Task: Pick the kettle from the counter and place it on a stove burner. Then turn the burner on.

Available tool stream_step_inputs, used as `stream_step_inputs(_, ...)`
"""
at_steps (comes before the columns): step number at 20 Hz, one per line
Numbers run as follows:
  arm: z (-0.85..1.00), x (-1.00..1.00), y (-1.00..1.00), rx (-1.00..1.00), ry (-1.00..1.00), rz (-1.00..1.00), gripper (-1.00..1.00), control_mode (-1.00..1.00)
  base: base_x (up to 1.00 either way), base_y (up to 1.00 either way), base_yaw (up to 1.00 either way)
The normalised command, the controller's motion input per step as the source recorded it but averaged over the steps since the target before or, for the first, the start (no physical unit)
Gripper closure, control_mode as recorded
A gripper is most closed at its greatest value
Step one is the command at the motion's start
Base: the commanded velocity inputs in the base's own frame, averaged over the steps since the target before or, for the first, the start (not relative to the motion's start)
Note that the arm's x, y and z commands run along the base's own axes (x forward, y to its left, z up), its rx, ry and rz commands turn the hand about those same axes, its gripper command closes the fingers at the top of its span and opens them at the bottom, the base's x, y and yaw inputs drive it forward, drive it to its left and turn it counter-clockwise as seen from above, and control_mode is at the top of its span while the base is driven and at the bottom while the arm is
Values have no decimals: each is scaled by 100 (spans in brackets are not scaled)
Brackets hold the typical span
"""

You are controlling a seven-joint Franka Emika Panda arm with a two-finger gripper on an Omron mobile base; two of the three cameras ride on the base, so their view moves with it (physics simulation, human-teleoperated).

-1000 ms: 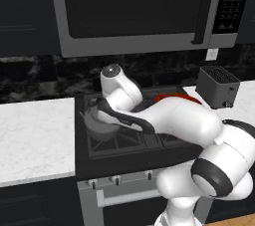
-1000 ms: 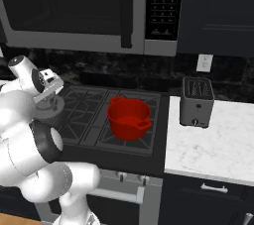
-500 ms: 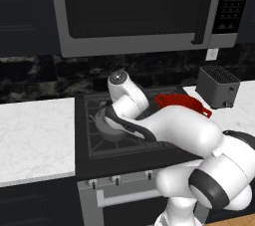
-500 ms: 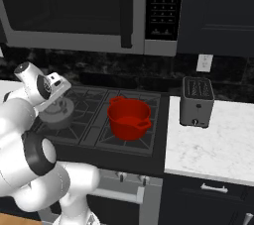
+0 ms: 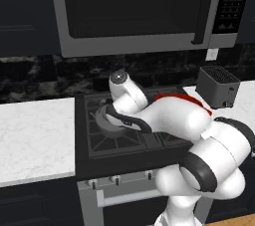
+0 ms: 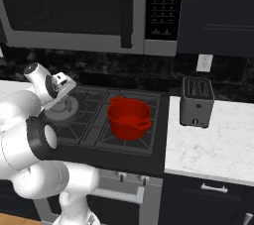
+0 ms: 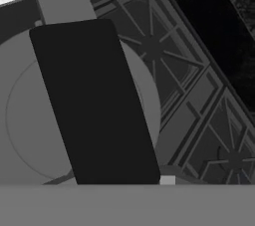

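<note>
I see the gripper (image 6: 63, 86) closed on the dark handle (image 7: 94, 105) of the kettle (image 5: 110, 120). The kettle sits over the front-left burner (image 5: 117, 138) of the stove, beside the red pot (image 6: 129, 118); contact with the grate I cannot tell.

grey kettle (image 5: 108, 121) over stove burner (image 5: 117, 129), toaster (image 5: 219, 87)

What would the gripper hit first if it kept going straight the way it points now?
The kettle itself: its dark handle top lies straight ahead in the hand view, seemingly already between the fingers. Beyond it is the kettle's grey lid, then the stove burner grate. How far the kettle sits above the grate is unclear.
</note>
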Motion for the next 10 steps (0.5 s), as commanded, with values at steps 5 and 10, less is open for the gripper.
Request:
stream_step_inputs(5, -12, 0, 0, 0, 1, 0, 100, -100, 0, 0, 0)
stream_step_inputs(10, -27, 0, 0, 0, 0, 0, 100, -100, 0, 0, 0)
